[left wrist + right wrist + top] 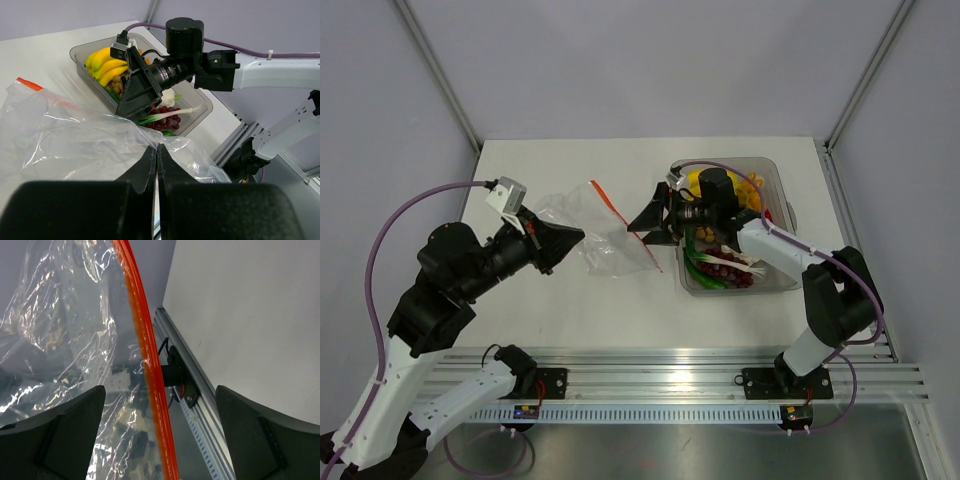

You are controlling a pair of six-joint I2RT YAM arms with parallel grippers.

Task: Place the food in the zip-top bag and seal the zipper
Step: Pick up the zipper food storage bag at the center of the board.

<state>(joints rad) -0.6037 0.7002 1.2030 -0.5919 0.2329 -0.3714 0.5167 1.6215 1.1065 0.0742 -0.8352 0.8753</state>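
**Left end effector** [157, 150]: Jaws fully closed, with the two black fingers pressed flat together. A fold of clear film is nipped at their tips, so it has hold of the zip-top bag [75, 140] by the edge facing the left arm.

**Zip-top bag:** Thin, crinkled and see-through. It sits over the middle of the bench [570, 310], between the two arms and just left of the tub. Whether its underside rests on the bench cannot be told.

**Zipper** [608, 203]: Red-orange strip along the bag's mouth, on the side toward the right arm. In the overhead view it runs diagonally from far left to near right. In the right wrist view it runs lengthwise through the gap between that arm's fingers.

**Right end effector** [160, 390]: Jaws spread wide, gripping nothing. The zipper lies between the two fingers and appears clear of both.

**Food:** All the pieces seen lie in the clear rigid tub [775, 168] on the right side of the bench, beneath the right arm.
- Yellow bananas [107, 62] at the far end.
- Brown ball cluster [117, 86] just beside the bananas.
- Dark red grapes [164, 119] at the near end.
- White-stemmed green vegetable [172, 111] lying across the grapes.
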